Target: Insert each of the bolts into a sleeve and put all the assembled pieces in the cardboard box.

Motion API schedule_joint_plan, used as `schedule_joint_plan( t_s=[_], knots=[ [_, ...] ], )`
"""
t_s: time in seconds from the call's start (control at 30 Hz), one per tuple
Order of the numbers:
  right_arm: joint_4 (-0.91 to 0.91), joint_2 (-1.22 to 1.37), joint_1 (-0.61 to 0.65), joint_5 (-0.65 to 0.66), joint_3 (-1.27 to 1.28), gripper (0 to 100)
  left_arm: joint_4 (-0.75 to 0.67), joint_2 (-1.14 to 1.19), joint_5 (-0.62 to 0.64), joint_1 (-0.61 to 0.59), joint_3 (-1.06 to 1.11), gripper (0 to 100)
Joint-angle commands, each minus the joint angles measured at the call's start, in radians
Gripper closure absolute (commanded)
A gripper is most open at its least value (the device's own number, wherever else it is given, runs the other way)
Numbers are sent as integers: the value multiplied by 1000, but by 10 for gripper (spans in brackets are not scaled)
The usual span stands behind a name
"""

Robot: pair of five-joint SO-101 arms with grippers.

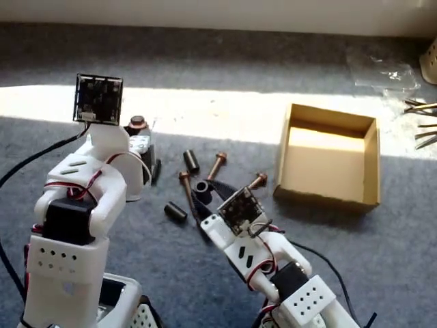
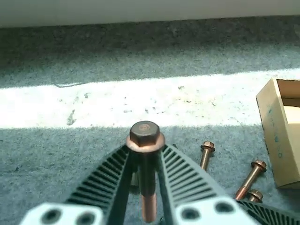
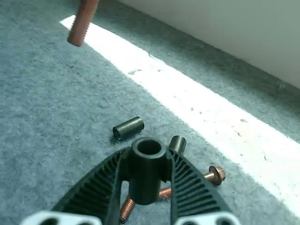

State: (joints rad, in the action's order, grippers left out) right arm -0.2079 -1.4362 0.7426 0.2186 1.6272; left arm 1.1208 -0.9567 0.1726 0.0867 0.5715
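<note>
The bolt [image 2: 146, 135] I'm working with is clamped in my left gripper [image 2: 146, 152], head up and threaded shank hanging down between the ribbed fingers, held clear of the carpet [image 1: 382, 260]. Its copper tip also shows from the right wrist camera, well above and apart from the sleeve [image 3: 147, 178]. That sleeve stands upright, bore open to the top, pinched on both sides by my right gripper [image 3: 148, 157]. Beneath and just beyond that gripper the rest of the parts lie scattered on the carpet: four loose bolts [image 1: 217, 166] on their sides and two loose sleeves [image 1: 190, 161] that I can make out, one near the bolts and one closer to the arm bases. The cardboard box [image 1: 328, 195] sits open-topped past the bolts on the right arm's side, apart from them, half in a band of sunlight [image 1: 205, 109]
</note>
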Motion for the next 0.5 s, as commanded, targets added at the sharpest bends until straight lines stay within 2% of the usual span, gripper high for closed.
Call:
schedule_joint_plan(
  t_s=[0.0,0.23,0.47],
  knots=[
    [33,-15,5,57,2,972,-81,-36,17,18,35,995],
    [62,-15,5,55,13,994,-282,-36,18,90,200,995],
    [182,-16,7,55,113,994,-330,-38,18,93,220,995]
  ],
)
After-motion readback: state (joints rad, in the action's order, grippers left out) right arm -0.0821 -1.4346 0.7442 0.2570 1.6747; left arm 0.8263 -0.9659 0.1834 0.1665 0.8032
